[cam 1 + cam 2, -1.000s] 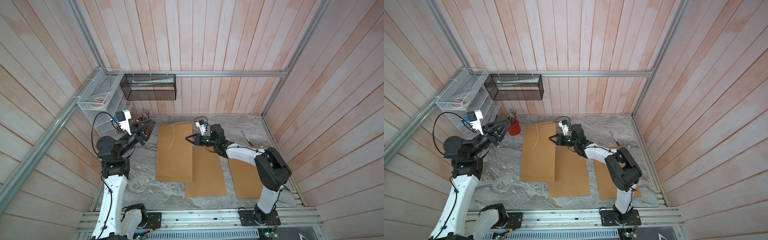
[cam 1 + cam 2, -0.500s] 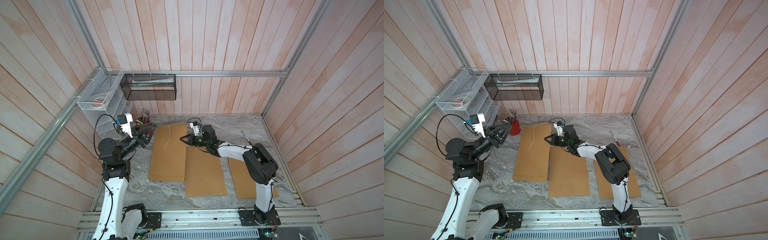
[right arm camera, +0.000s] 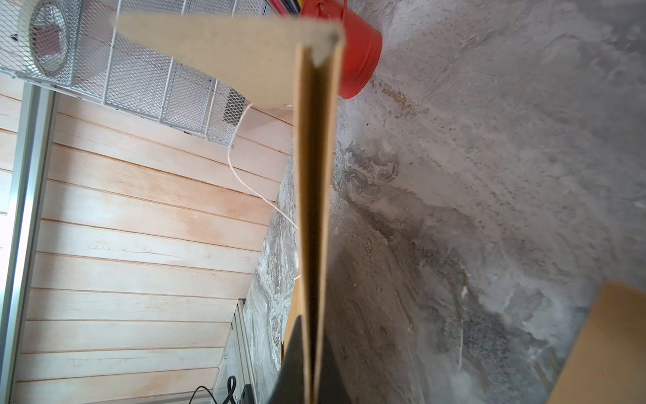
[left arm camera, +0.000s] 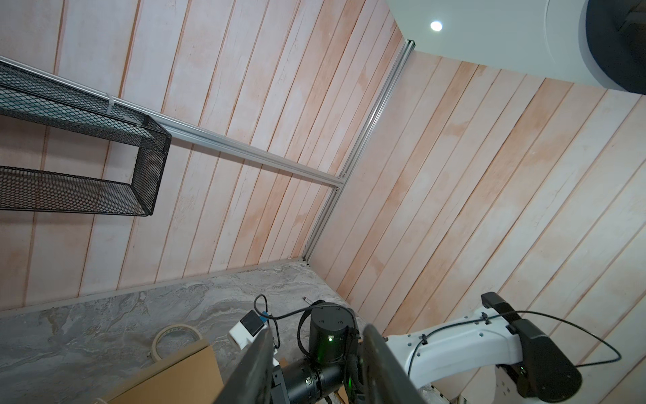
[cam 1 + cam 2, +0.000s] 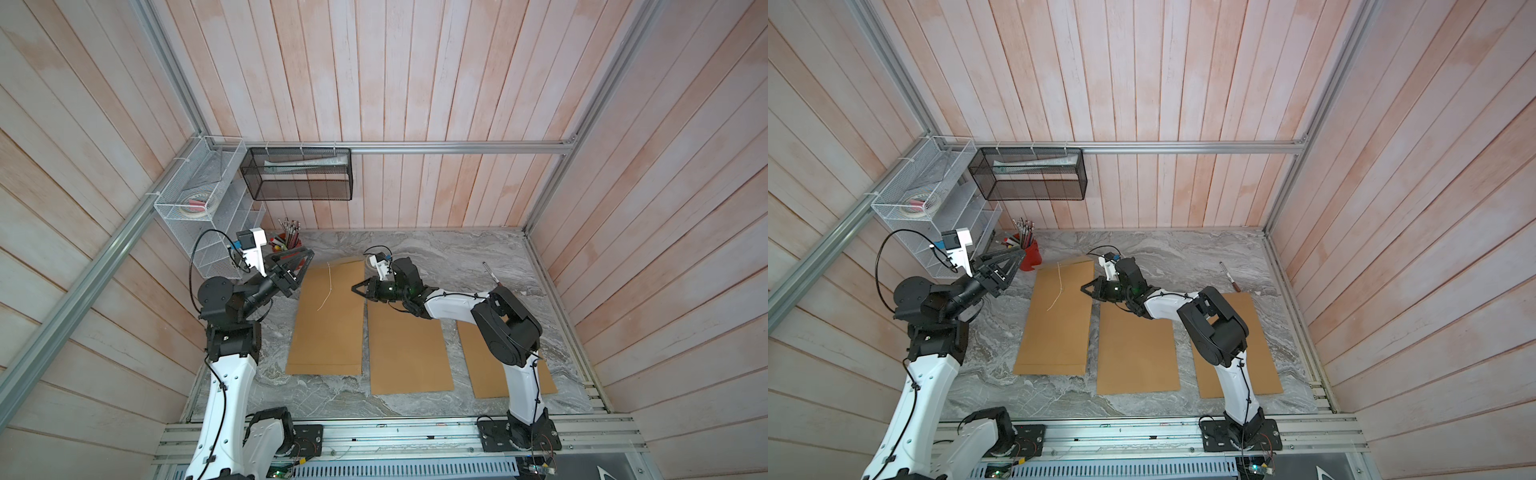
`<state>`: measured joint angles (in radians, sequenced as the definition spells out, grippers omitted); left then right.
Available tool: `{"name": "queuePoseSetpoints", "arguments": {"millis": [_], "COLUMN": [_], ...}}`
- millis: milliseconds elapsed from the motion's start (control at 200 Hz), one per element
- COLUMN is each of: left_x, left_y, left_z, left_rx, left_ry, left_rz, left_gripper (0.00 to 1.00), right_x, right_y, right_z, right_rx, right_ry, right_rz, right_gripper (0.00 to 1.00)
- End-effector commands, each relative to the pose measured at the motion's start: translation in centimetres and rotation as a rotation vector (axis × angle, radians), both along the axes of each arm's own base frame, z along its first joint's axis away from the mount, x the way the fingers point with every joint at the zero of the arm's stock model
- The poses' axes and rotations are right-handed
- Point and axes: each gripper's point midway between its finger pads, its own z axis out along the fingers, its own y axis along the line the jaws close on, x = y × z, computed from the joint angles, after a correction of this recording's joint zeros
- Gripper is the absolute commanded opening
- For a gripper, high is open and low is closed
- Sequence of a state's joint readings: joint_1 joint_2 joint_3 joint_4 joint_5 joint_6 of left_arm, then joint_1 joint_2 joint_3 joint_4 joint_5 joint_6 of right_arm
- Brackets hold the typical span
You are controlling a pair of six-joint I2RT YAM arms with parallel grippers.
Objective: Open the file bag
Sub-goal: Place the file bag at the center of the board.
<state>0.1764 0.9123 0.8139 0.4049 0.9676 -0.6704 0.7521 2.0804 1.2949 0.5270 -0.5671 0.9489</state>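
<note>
Three brown envelopes are on or over the marble table; the file bag (image 5: 328, 324) (image 5: 1054, 324) is the leftmost, held up in the air, with a loose white string (image 5: 326, 286) across it. My right gripper (image 5: 354, 287) (image 5: 1082, 289) is shut on its right edge near the far end. In the right wrist view (image 3: 311, 349) the bag's edge (image 3: 313, 210) runs out from the jaws and the flap (image 3: 227, 56) stands lifted off the body. My left gripper (image 5: 309, 253) (image 5: 1021, 259) (image 4: 316, 332) hangs open and empty above the table, left of the bag's far corner.
Two more brown envelopes (image 5: 407, 349) (image 5: 490, 365) lie to the right. A red pen cup (image 5: 291, 245) (image 3: 356, 59) and white wire racks (image 5: 199, 195) fill the far left corner. A tape roll (image 4: 176, 339) sits behind the bag. A pen (image 5: 492, 276) lies far right. A black mesh basket (image 5: 299, 174) hangs on the back wall.
My right gripper has slid left with the file bag, which no longer overlaps the middle envelope. The left arm has barely shifted.
</note>
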Motion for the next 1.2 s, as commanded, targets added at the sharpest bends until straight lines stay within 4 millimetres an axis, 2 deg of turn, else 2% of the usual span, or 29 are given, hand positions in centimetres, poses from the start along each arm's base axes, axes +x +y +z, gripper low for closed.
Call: {"name": "queuePoseSetpoints", "arguments": {"millis": [0, 365, 670, 800, 1060, 1195], "left_x": [-0.3, -0.5, -0.5, -0.6, -0.7, -0.7], "left_y": [-0.1, -0.1, -0.1, -0.1, -0.1, -0.1], "left_z": [-0.2, -0.6, -0.6, -0.7, -0.5, -0.5], "left_rx": [0.002, 0.003, 0.002, 0.004, 0.007, 0.006], "left_ry": [-0.008, 0.0, 0.0, 0.001, -0.006, -0.007], "left_rz": [-0.01, -0.01, -0.01, -0.009, -0.007, -0.006], "left_gripper": [0.44, 0.44, 0.44, 0.44, 0.44, 0.44], "right_x": [-1.0, -2.7, -2.9, -2.9, -2.6, -2.3], "right_y": [1.0, 2.1, 2.3, 2.0, 0.9, 0.6], "right_z": [-1.6, -4.1, -5.7, -6.1, -6.5, -6.5], "right_rx": [0.003, -0.004, -0.014, -0.023, -0.047, -0.057], "right_ry": [0.03, 0.092, 0.132, 0.145, 0.163, 0.161], "right_rz": [0.025, 0.04, 0.025, 0.002, -0.05, -0.067], "right_gripper": [0.0, 0.0, 0.0, 0.08, 0.36, 0.45]}}
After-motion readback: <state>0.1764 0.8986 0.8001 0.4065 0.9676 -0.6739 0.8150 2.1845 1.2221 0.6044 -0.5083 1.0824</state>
